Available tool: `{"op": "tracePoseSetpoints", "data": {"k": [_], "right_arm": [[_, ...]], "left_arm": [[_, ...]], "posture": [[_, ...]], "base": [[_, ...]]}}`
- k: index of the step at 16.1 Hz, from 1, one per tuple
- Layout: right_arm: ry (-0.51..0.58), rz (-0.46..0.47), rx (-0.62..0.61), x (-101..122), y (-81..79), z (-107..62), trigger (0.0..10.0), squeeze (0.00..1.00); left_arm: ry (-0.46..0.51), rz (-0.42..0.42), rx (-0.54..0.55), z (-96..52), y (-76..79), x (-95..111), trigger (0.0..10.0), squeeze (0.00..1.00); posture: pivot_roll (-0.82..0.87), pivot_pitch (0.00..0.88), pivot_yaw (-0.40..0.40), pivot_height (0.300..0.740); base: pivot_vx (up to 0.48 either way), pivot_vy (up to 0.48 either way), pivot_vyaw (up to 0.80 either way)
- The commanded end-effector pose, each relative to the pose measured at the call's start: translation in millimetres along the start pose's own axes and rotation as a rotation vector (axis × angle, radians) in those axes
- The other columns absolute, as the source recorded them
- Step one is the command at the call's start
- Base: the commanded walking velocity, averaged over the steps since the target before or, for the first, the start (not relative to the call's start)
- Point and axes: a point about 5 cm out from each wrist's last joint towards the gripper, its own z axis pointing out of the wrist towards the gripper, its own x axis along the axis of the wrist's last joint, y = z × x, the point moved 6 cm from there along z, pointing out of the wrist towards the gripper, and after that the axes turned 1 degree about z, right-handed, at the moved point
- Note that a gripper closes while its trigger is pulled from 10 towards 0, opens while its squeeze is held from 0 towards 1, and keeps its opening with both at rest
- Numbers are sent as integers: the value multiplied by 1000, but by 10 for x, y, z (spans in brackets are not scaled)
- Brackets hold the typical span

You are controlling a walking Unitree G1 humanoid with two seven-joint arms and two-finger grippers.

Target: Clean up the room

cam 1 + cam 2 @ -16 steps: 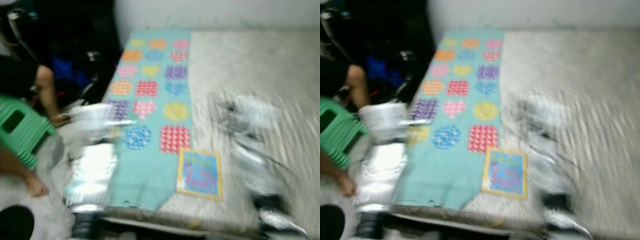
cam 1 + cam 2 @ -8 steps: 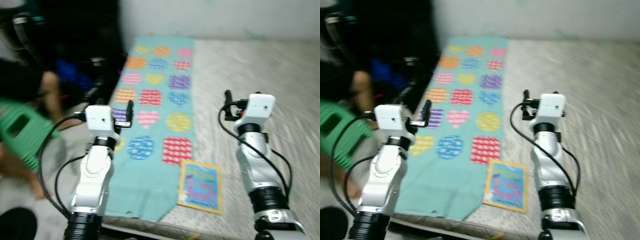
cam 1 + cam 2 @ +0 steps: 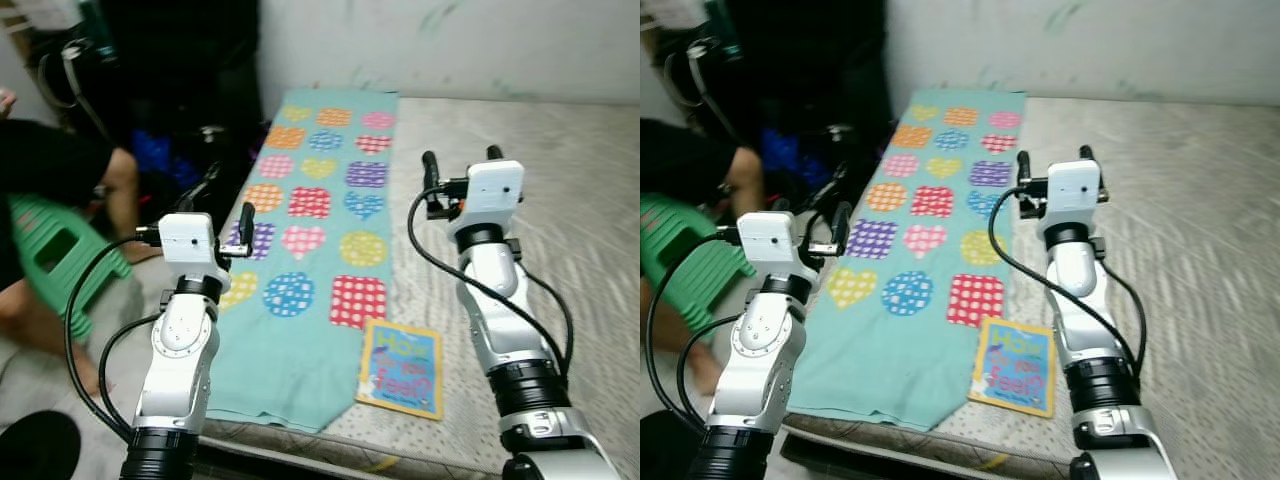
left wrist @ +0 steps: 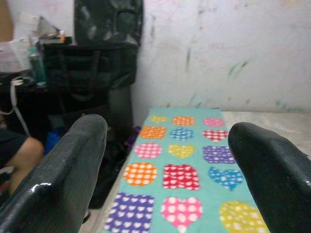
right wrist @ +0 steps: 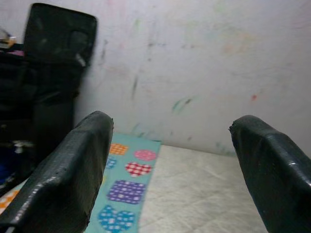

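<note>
**Clean-up barely begun: both pincers empty above the bed**

The mattress [image 3: 560,200] spreads ahead of and below both raised arms, its grey cover bare on the side under the right pincer. Nothing on it looks tidied yet, so I judge the task to be at its start.

The teal heart-patterned blanket [image 3: 310,250] lies flat along the mattress edge, between the two pincers and stretching away ahead of them toward the wall. Its near end hangs just over the bed edge, below the left pincer. It is neither folded nor lifted.

A person on a green stool [image 3: 50,260] sits beyond the left arm, outside the left pincer.

The children's book [image 3: 402,367] rests flat on the mattress, nearer the robot than either pincer, beside the right forearm and touching the blanket's near corner. It remains to be picked up.

The left pincer [image 3: 232,215] hovers over the blanket's outer border, fingers spread wide and holding nothing. The right pincer [image 3: 460,160] hangs beside the blanket's inner edge, likewise released and empty.

Everything is left to do: book and blanket.
</note>
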Motion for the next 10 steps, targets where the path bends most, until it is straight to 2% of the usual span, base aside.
{"op": "tracePoseSetpoints", "data": {"k": [1,4,5,6,7,10], "right_arm": [[30,7,11,99,-47,35,10000,0],[28,-1,8,106,-43,27,10000,0],[-123,24,-8,-284,7,-158,10000,0],[-175,33,-14,-418,26,-234,10000,0],[-207,32,-19,-509,46,-289,10000,0],[-207,18,-13,-508,58,-277,10000,0]], "left_arm": [[0,6,3,4,-30,7,10000,0],[-1,6,1,4,-27,6,10000,0],[-158,-75,-32,-164,34,-429,10000,0],[-205,-105,-39,-231,54,-560,10000,0],[-234,-123,-43,-277,70,-643,10000,0],[-238,-130,-41,-285,86,-655,10000,0]], "posture": [[-47,0,87,740],[-47,0,87,740],[-61,0,76,740],[-65,0,74,740],[-65,0,74,740],[-66,0,70,740]], "base": [[0,0,0],[0,0,0],[0,0,0],[0,0,-800],[0,0,-800],[0,0,-740]]}}
